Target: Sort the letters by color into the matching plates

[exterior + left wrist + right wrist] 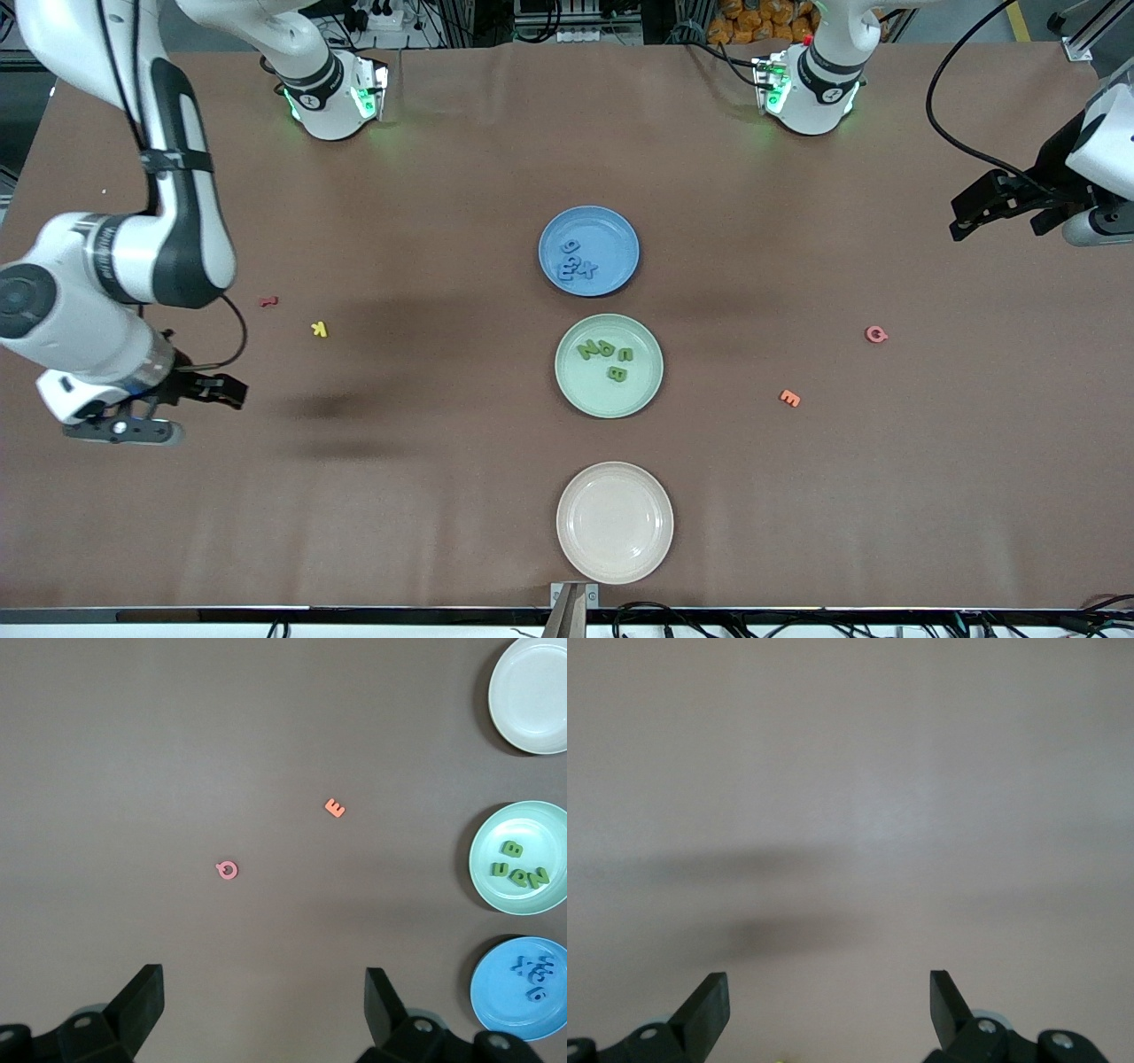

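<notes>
1. Nearest the camera lies a round cream-beige plate, with nothing in it, on the brown matte table cover.
2. Farther from the camera is the pale mint green plate with four green letters in it, then the medium blue plate holding the blue letters.
3. Loose on the cover lie a pink letter and an orange letter toward the left arm's end, and a yellow letter and a red letter toward the right arm's end.
4. Cables and shelves stand past the bases.
5. Left gripper hangs over bare cover, fingers wide apart, holding nothing.
6. Right gripper also hangs over bare cover, fingers wide apart and empty.
</notes>
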Robot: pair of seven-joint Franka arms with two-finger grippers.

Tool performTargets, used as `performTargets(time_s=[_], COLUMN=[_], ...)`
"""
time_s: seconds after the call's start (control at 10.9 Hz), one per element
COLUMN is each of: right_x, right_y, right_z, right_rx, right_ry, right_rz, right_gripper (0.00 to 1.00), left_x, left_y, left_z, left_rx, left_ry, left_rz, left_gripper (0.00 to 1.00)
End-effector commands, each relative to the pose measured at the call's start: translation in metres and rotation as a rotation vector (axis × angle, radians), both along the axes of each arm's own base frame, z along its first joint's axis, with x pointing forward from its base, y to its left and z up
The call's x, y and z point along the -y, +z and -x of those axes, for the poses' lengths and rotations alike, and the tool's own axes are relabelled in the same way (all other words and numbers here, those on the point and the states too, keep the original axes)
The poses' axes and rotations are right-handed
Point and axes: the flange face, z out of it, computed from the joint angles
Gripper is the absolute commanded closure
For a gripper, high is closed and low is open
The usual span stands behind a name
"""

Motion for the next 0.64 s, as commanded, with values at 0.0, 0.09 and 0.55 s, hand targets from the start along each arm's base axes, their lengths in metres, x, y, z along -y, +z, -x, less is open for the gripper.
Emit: performTargets(time_s=[0.0,0.09,0.55], right_x=[0.032,0.040,0.046], right_y=[0.061,0.080,0.195], right_z=[0.026,0.038,0.098], right_rx=[-0.017,-0.042,-0.179], right_ry=[-0.010,-0.020,-0.022], right_rz=[-0.056,-0.075,-0.134], right_gripper=[0.00,0.00,0.00], left_x=[0.000,0.000,-0.001], left_y=[0.001,0.001,0.002], left_z=[0.005,0.005,0.005], left_rx=[-0.007,-0.007,-0.005], left_ry=[-0.001,-0.001,0.001], left_rz=[0.001,0.001,0.001], left_gripper=[0.00,0.00,0.00])
